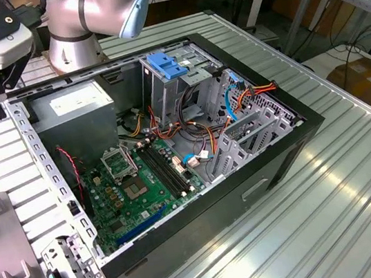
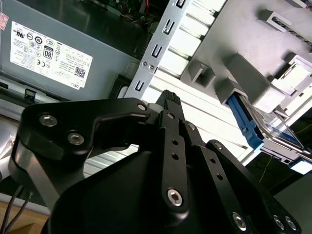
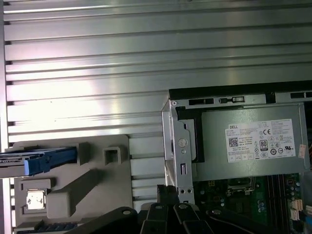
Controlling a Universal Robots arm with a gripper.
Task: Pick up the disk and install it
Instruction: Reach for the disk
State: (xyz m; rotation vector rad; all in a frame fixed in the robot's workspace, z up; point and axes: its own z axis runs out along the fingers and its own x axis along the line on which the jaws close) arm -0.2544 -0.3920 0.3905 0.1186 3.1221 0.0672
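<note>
Sitting in grey fixture (image 3: 92, 187), disk (image 3: 46, 162), open computer case (image 1: 187, 245) holding motherboard (image 1: 143, 184)

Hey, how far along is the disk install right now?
Nothing looks done yet. The disk sits in its grey holder on the table, outside the computer case. In hand: nothing. The gripper is shut and empty, near the case's edge and apart from the disk. Left: both the pick-up and the install.
</note>
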